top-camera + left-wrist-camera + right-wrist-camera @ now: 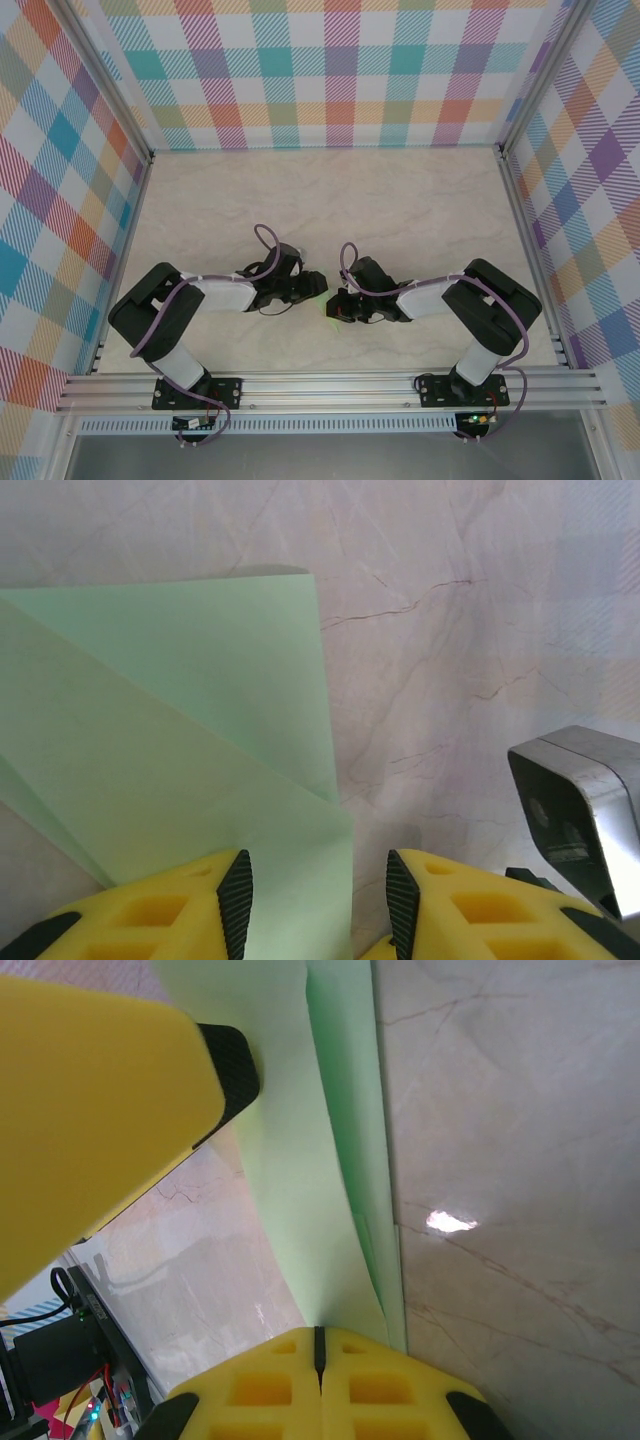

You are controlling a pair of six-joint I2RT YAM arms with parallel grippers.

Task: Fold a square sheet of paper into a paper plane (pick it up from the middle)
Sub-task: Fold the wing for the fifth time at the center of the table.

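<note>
I operate in a robotics lab test cell. Plaid-printed panels (340,70) enclose a marble-pattern tabletop (330,190) on three sides. Extruded aluminium rails (330,385) form the frame. Two cabled arms (225,295) bolt to the near rail beside exposed electronics boards (190,425).

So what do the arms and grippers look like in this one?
Both the left arm and right arm are black with a pale grey forearm shell and a looping purple cable. The left gripper and right gripper have chunky yellow fingers with pocketed cut-outs and black pads.
</note>
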